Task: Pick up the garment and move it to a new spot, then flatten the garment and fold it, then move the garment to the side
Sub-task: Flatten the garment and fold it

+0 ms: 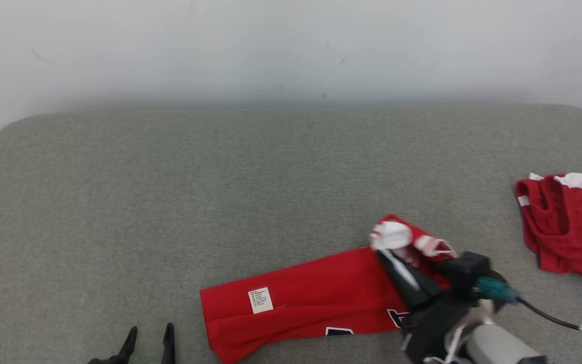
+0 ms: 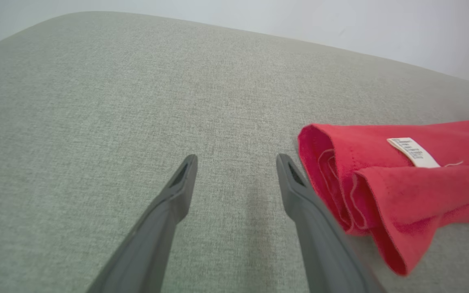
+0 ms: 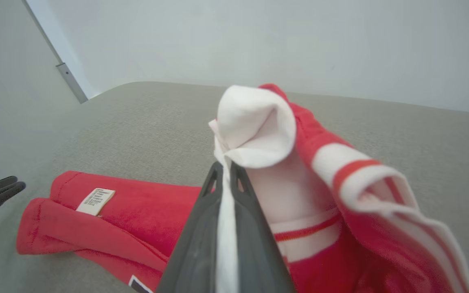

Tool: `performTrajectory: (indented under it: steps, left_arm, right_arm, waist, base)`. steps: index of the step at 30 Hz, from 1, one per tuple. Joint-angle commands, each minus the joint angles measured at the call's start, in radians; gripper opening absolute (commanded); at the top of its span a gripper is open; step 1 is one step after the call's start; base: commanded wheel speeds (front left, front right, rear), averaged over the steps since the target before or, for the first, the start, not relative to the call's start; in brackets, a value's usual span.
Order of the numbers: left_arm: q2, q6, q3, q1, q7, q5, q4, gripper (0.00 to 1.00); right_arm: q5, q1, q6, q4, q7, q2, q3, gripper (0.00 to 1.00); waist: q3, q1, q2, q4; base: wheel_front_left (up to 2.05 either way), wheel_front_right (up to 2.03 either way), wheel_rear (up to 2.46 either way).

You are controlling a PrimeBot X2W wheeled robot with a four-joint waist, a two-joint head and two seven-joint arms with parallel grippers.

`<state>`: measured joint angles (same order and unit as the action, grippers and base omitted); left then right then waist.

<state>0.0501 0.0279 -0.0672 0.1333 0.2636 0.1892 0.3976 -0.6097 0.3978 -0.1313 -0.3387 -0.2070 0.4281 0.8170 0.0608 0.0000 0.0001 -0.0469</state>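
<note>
Long red knit garment with white trim lies mostly flat at the near edge of the grey woven-fabric padded surface, a bit right of the surface's middle. It is rolled or doubled lengthwise into a narrow strip, with a small white care label facing up near the strip's left end. The strip's right end is lifted off the surface. The right gripper has its two dark fingers pressed together on the white cuff-like edge, and white cloth is pinched in the slit between them. The striped red-and-white part drapes off to that gripper's side. Likely reason for the hold: pinching a hem corner lets the arm pull the bunched end out or carry it over for a fold, while the rest is anchored by its own weight on the surface. Can't tell which of the two. The left gripper sits low at the surface's near edge, left of the strip's label end, fingers wide apart and holding nothing. The right finger is close beside the folded hem, probably staged to pin or take that end. A second crumpled red-and-white garment sits at the surface's right edge, well apart, so probably not in play. A pale wall stands behind the surface's far edge.
</note>
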Motion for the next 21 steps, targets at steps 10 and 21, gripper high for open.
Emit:
performTrajectory:
  steps: [10, 21]
  left_arm:
    - [0.002, 0.002, -0.039, 0.011, 0.001, 0.017, 0.015, 1.0]
    - [0.001, 0.011, -0.063, 0.006, 0.001, 0.036, 0.02, 1.0]
  right_arm:
    - [-0.065, 0.123, 0.001, 0.017, 0.045, -0.087, 0.286, 0.0]
    - [-0.127, 0.235, 0.001, -0.165, -0.006, -0.188, 0.417, 0.44]
  waist:
    - [0.019, 0.0, -0.0001, 0.12]
    - [0.032, 0.0, -0.0001, 0.207]
  base:
    - [0.0, 0.0, 0.0]
    - [0.0, 0.0, 0.0]
